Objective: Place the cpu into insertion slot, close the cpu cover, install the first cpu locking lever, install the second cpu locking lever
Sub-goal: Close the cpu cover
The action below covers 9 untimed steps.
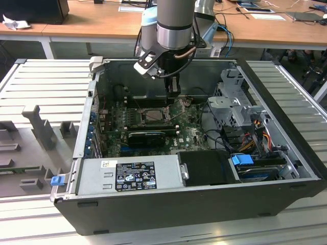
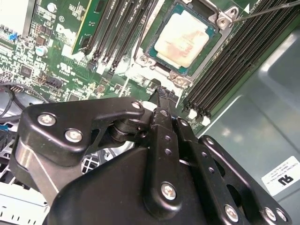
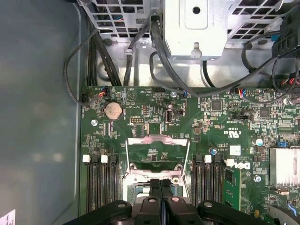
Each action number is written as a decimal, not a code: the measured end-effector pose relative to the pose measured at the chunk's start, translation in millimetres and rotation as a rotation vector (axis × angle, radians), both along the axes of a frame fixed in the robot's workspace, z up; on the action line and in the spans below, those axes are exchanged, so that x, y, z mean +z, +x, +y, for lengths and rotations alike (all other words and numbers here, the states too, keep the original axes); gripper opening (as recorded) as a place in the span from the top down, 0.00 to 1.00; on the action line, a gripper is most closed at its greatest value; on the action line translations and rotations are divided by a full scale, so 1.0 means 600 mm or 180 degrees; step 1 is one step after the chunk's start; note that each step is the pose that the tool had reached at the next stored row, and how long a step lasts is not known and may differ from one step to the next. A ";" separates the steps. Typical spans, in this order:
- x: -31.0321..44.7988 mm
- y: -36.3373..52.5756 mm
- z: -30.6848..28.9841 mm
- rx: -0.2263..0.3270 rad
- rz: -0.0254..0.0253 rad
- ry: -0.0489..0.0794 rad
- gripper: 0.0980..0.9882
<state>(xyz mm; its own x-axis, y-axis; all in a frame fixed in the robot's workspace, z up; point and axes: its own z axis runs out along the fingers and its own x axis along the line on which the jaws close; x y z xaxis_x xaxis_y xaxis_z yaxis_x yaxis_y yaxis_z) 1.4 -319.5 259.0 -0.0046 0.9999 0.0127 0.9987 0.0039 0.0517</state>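
The cpu [image 2: 183,40], a pale beige square chip, lies flat in the insertion slot [image 2: 224,19], whose silvery rim shows around it; in the exterior view the cpu [image 1: 153,115] sits mid-board. The cpu cover [image 3: 158,140], a thin silvery frame with a square cut-out, is swung open away from the socket, with green board showing through it. My gripper [image 3: 161,187] is shut with nothing between its fingers. Its tip [image 2: 161,90] hovers just beside the socket edge, at the cover's hinge side. A thin metal lever rod [image 2: 267,10] sticks out past the socket corner.
Long black memory slots [image 2: 234,61] flank the socket on both sides. A black graphics card [image 1: 148,137] lies toward the near side. Drive cage and cables [image 1: 240,109] fill the exterior view's right. The power supply [image 1: 130,173] lines the case's near wall.
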 end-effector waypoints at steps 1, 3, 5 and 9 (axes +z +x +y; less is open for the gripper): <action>0.000 0.001 0.0000 0.0000 0.0000 0.0000 0.99; 0.000 0.003 0.0000 0.0000 0.0000 0.0000 0.99; 0.000 0.006 0.0000 0.0000 0.0000 0.0000 0.99; 0.001 0.011 0.0000 0.0000 0.0000 0.0000 0.99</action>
